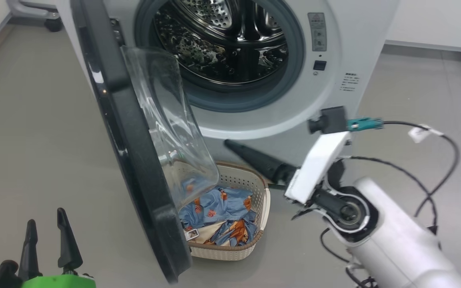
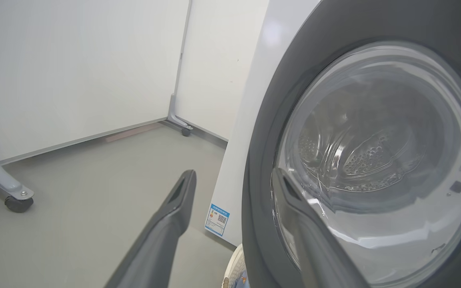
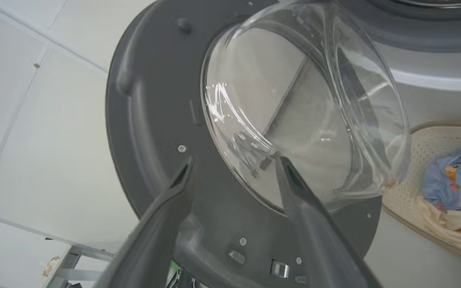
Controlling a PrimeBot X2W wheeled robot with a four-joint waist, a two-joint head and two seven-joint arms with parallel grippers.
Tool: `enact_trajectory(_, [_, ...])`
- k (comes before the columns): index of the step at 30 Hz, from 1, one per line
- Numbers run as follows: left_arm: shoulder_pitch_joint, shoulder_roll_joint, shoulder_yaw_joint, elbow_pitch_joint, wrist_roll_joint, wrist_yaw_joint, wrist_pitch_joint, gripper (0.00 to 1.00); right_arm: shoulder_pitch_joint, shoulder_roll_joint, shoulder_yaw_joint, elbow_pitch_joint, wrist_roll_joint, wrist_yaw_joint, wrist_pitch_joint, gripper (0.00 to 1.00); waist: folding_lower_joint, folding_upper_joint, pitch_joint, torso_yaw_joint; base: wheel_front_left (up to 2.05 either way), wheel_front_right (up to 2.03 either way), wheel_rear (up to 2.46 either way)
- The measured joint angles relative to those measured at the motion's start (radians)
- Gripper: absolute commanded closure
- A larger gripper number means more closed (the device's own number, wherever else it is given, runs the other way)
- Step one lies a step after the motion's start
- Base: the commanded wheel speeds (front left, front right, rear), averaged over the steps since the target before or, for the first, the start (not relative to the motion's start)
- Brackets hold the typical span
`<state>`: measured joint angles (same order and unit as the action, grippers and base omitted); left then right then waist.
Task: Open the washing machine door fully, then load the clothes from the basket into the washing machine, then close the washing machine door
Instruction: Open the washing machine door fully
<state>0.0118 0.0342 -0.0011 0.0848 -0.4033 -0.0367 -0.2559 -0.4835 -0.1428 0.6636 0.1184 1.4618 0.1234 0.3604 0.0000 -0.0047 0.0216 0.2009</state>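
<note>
Grey floor (image 1: 22,120) fronts the washing machine (image 1: 334,92): left gripper (image 1: 46,218) and right gripper (image 3: 235,162) both show jaws wide and empty, the right facing the inner side of the open washing machine door (image 1: 134,160), beside which the basket (image 1: 250,176) holds the clothes (image 1: 222,208).

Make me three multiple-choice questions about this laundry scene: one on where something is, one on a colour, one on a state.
1. Where is the basket? A. on the floor before the washing machine B. inside the drum C. on the machine's top
2. Main colour of the clothes? A. red B. light blue C. green
3. The washing machine door is: A. shut B. open C. taken off
Answers: 1 A, it rests on grey floor by the machine; 2 B, blue fabric with orange prints; 3 B, it stands swung out.
</note>
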Motion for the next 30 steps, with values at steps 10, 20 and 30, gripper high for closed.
enact_trajectory(10, [0.023, 0.000, 0.027, -0.009, 0.012, 0.000, 0.000, 0.00, -0.010, -0.212, -0.017, -0.056, -0.337, 0.000, -0.289, 0.00, 0.0000, 0.0000, 0.003, -0.066, 0.00, 0.00, 0.00])
enact_trajectory(20, [0.031, 0.000, 0.048, -0.009, 0.020, -0.005, 0.000, 0.00, 0.111, -0.309, -0.018, 0.010, -0.479, 0.000, -0.547, 0.00, 0.0000, 0.0000, 0.000, -0.100, 0.00, 0.00, 0.00])
enact_trajectory(30, [0.045, 0.000, 0.052, -0.007, 0.025, -0.006, 0.000, 0.00, 0.233, -0.374, -0.108, 0.134, -0.613, -0.002, -0.632, 0.00, 0.0000, 0.0000, -0.008, -0.123, 0.00, 0.00, 0.00])
